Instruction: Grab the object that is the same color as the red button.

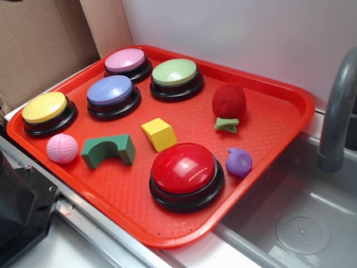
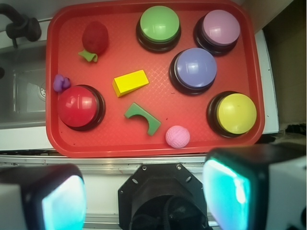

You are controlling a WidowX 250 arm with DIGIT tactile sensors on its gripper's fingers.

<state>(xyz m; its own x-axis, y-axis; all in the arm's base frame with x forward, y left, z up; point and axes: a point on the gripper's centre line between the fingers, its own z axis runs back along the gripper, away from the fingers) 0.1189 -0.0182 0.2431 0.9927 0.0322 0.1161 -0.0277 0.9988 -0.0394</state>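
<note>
Hovering well back from the tray, your gripper shows at the bottom of the wrist view with its two fingers spread wide and nothing between them. The fruit sits in the upper left of that view, near the tray's far corner, with its green leaf pointing toward the red button at lower left. In the exterior view the fruit is at upper right, apart from everything else. Your main risk, I'd judge, is colour confusion: tray, button and fruit are all red, so you could drop onto the big glossy dome instead. The fuzzy round body may also roll or squirt out if you close off-centre, and catching only the leaf would likely give a weak hold. The purple toy lies between button and fruit, so a low approach from that side could knock it. The tray rim behind the fruit leaves little room for the far finger.
</note>
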